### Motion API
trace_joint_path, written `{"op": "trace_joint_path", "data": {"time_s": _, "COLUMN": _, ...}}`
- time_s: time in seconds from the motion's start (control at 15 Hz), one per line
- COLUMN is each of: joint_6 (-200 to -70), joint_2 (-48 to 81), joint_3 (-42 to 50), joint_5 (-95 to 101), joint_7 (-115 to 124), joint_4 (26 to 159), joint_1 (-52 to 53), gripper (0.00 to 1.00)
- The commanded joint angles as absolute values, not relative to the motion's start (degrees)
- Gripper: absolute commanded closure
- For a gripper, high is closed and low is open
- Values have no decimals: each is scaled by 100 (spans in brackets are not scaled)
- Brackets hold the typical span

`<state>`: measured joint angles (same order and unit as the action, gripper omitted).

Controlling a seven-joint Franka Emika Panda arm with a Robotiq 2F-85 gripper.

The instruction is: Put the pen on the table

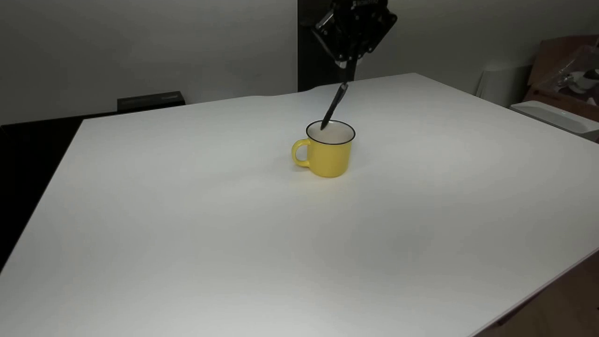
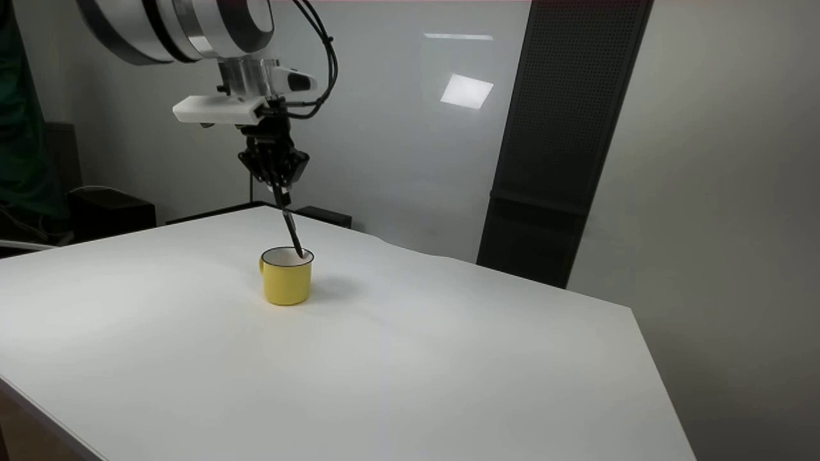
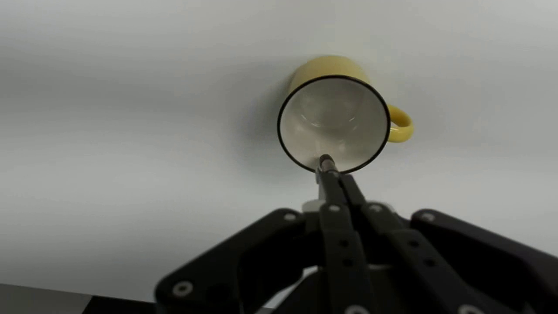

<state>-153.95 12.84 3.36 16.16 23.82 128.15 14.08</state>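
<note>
My gripper is shut on the upper part of the pen in both exterior views (image 1: pixel 349 75) (image 2: pixel 282 197). The pen is thin, dark and tilted (image 1: pixel 334 106) (image 2: pixel 292 232). Its lower tip is at the mouth of the yellow mug (image 1: pixel 329 160) (image 2: pixel 286 286); I cannot tell if it is just above or just inside. In the wrist view the closed fingertips (image 3: pixel 342 178) hide most of the pen, and its end (image 3: pixel 327 163) shows against the mug's white inside. The mug (image 3: pixel 329 66) stands upright on the white table (image 1: pixel 187 224) (image 2: pixel 448 371) (image 3: pixel 130 174).
A black box (image 1: pixel 150 100) stands at the table's far edge. A white tray (image 1: pixel 554 116) and a brown box (image 1: pixel 554 65) with plastic lie beyond the right edge in that exterior view. A dark panel (image 2: pixel 564 141) stands behind the table.
</note>
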Motion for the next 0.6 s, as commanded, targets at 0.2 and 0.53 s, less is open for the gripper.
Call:
{"op": "trace_joint_path", "data": {"time_s": 0.2, "joint_6": -15325, "joint_2": 360, "joint_3": 296, "joint_5": 2684, "joint_7": 3196, "joint_4": 13146, "joint_1": 1371, "gripper": 99}}
{"op": "trace_joint_path", "data": {"time_s": 0.53, "joint_6": -15637, "joint_2": -104, "joint_3": 140, "joint_5": 2910, "joint_7": 3410, "joint_4": 13552, "joint_1": 981, "gripper": 99}}
